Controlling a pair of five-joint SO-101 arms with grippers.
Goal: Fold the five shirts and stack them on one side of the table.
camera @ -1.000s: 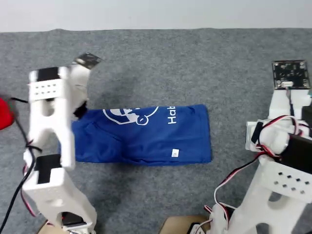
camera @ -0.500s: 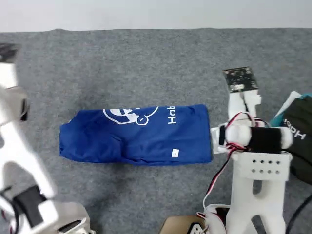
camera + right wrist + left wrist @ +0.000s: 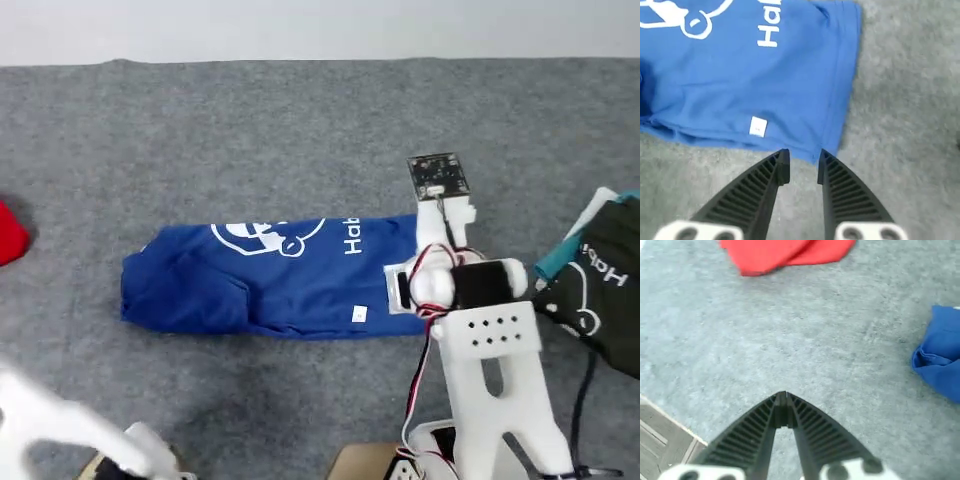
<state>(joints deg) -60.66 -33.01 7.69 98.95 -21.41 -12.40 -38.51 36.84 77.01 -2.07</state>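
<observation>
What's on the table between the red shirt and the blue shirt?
Nothing, just bare grey mat. The high view shows that stretch between the red shirt and the blue shirt, and the left wrist view shows it too.

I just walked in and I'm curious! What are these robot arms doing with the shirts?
Two robot arms are folding shirts. A blue shirt lies folded into a long strip on the grey mat. The right gripper, slightly open, is at its corner, holding nothing. The left gripper is shut over bare mat near a red shirt. A dark shirt lies at the mat's right edge.
</observation>
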